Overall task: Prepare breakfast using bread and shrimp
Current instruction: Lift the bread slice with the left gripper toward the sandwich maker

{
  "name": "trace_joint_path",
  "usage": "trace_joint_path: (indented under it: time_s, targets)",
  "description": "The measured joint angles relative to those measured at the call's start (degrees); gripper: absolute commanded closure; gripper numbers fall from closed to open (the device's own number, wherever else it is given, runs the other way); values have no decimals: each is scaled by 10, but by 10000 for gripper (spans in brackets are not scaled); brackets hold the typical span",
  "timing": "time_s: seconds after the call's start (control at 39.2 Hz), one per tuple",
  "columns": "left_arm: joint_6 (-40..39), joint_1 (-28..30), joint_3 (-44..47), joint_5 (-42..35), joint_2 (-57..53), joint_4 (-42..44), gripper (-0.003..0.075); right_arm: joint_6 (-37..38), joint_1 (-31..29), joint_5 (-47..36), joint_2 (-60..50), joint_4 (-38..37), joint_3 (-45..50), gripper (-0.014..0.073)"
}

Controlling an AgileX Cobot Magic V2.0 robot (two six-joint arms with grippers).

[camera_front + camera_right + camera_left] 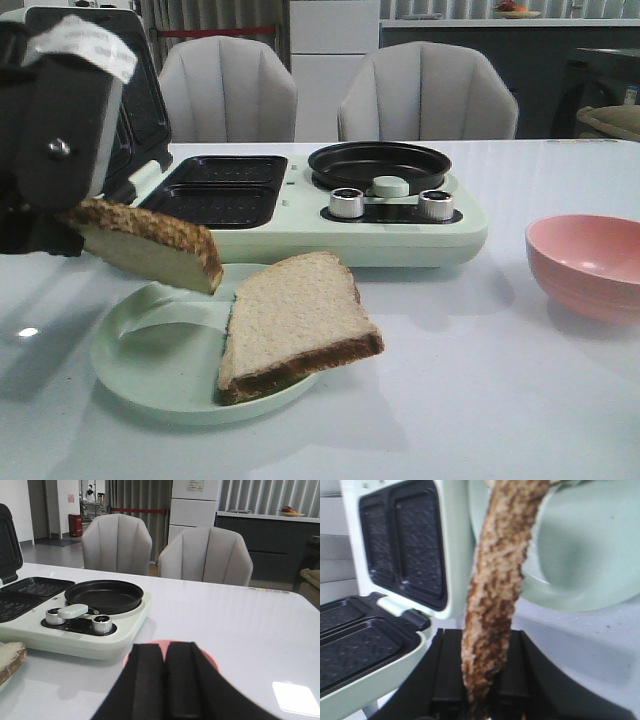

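Bread: one slice [150, 245] lifted in left jaws [482, 700], other [290, 320] on plate [150, 370].
Right jaws [165, 680]: closed, empty.
Left: grilling, shrimp unseen.

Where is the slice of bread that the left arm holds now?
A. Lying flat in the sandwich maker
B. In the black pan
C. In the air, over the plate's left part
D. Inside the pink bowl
C: the held slice hangs tilted in the left gripper, above the green plate.

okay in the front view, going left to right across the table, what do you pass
Left gripper holding a bread slice → green plate with the second bread slice → breakfast maker behind, its black pan toward the right → pink bowl.
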Motion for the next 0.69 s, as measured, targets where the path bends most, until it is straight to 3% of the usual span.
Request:
trace_joint_path:
  time_s: [0.33, 0.69]
  targets:
    - [0, 7, -65, 1, -17, 18, 599, 0, 0, 0, 0, 0, 0, 475]
    - [0, 72, -189, -27, 48, 56, 599, 0, 0, 0, 0, 0, 0, 475]
